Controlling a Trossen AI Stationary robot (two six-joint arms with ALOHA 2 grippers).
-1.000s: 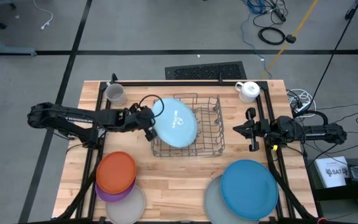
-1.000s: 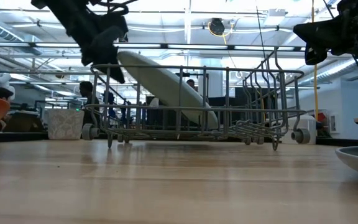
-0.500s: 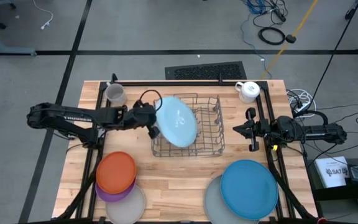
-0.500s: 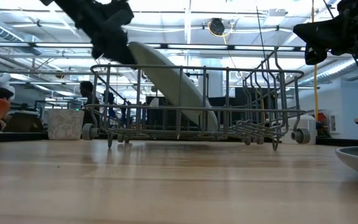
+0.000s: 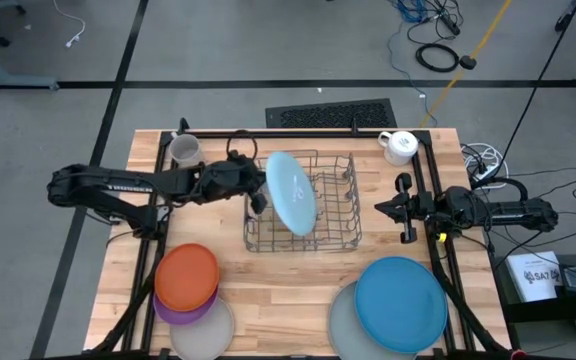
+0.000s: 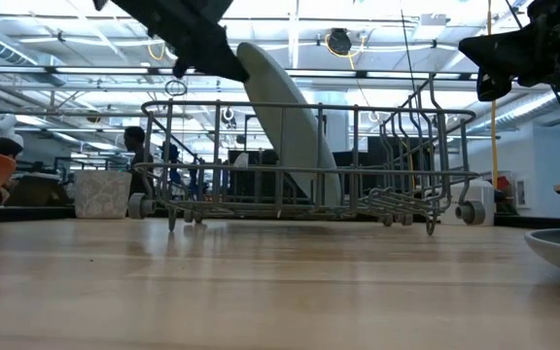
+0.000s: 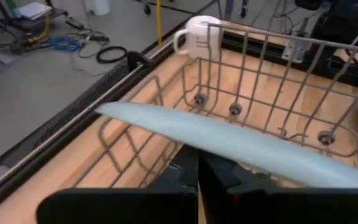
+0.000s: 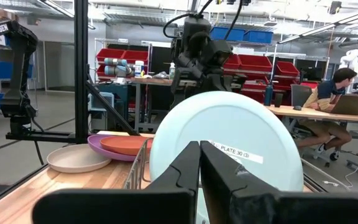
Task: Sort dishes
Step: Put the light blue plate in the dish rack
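The light blue plate [image 5: 291, 192] is now seen much more upright than one second ago: in the high view it was a wide disc lying over the left half of the dish rack [image 5: 338, 225], and now it is narrowed to a slim oval in the centre of the frame. In the low view the same plate [image 6: 285, 131] is tilted steeply, its lower edge inside the wire rack [image 6: 397, 199] and its upper edge raised toward the upper middle of the frame. The upper edge is grasped by the left gripper [image 5: 255, 187], whose fingers are clenched on the rim (the rim is seen just above them in the left wrist view), and this gripper is shifted to the right along with the plate. It is judged that the plate is being stood into the rack, but release is not yet done. The right gripper [image 5: 404, 208] is held at the right of the rack, unchanged, with fingers pressed together and nothing between them. The orange plate [image 5: 186, 276] and the darker blue plate [image 5: 400, 303] are left in their stacks at the lower part of the frame.
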